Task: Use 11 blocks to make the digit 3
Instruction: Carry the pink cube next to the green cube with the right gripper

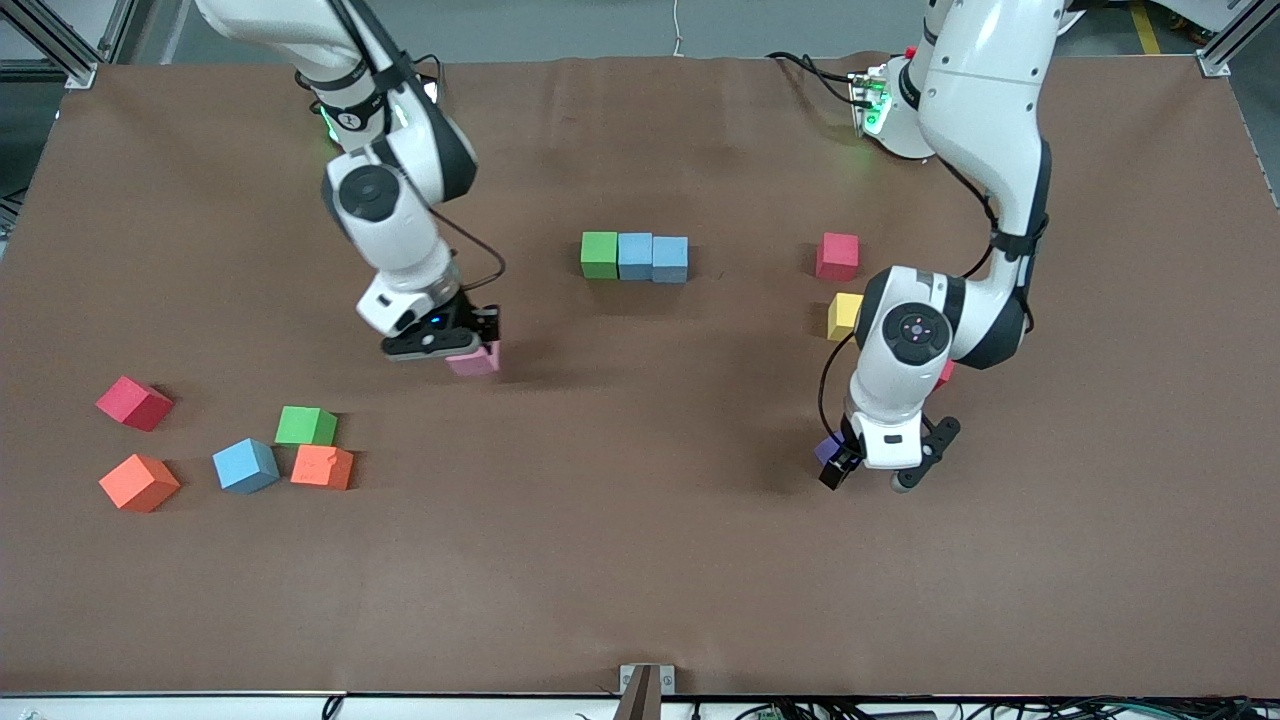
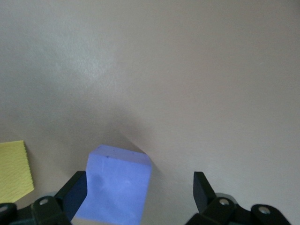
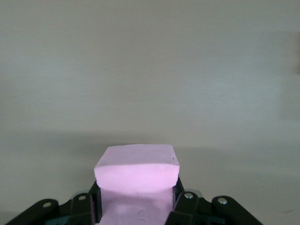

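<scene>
Over the table, the right gripper (image 1: 470, 345) clamps the pink block (image 1: 476, 359).

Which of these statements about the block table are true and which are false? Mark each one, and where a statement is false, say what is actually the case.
1. The right gripper is shut on the pink block. True.
2. The left gripper is shut on the purple block. False: its fingers stand open, the block between them and not clamped.
3. A row of one green and two blue blocks lies mid-table. True.
4. The row holds three green blocks. False: only the end block is green.
5. A yellow block lies nearer to the front camera than a red block. True.
</scene>
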Available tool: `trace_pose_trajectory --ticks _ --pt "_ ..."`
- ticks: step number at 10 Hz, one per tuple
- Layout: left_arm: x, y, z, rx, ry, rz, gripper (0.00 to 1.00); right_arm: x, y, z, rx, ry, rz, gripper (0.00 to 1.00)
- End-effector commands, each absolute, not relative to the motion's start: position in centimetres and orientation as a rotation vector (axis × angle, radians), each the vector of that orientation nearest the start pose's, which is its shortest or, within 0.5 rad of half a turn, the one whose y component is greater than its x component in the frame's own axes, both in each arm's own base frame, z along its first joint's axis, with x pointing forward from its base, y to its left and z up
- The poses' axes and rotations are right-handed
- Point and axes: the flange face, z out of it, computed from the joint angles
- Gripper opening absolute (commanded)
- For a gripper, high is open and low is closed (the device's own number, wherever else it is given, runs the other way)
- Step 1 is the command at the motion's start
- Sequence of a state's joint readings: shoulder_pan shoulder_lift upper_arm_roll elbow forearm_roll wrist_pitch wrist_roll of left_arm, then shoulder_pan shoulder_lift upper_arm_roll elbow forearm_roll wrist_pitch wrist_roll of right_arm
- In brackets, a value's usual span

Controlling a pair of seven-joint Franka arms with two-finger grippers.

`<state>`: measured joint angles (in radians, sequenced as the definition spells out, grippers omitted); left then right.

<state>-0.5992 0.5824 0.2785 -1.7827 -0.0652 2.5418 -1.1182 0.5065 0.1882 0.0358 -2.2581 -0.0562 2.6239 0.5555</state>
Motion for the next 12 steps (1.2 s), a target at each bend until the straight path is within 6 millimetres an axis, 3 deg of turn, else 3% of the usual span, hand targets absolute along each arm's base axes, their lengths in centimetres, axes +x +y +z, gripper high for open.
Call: trace_pose_trajectory --ticks 1,3,5,6,8,12 --pt "63.3 -21.9 27.5 -2.955 -1.155 -0.289 1.0 46.8 35.5 28.4 -3.032 0.105 -0.234 0.0" --pt "62.9 -21.6 24.6 -2.971 -1.01 -0.237 1.0 45.3 39.7 26.8 -3.024 0.153 -0.208 0.0" --pt "62.9 -21.4 23.8 -2.976 -0.985 -0.218 1.0 43.6 42.1 25.7 -3.026 0.177 -0.187 0.01" --pt "63.0 -21.2 22.7 -2.984 -1.011 -0.184 1.0 42.8 42.6 24.7 -3.04 0.173 -0.168 0.01" --pt "63.6 -20.5 22.6 -3.003 -1.041 -0.182 1.0 41.8 43.0 24.1 -3.054 0.169 -0.149 0.01" --pt "63.9 -21.5 20.5 -3.014 -1.013 -0.189 1.0 39.6 43.7 23.0 -3.093 0.205 -0.097 0.01"
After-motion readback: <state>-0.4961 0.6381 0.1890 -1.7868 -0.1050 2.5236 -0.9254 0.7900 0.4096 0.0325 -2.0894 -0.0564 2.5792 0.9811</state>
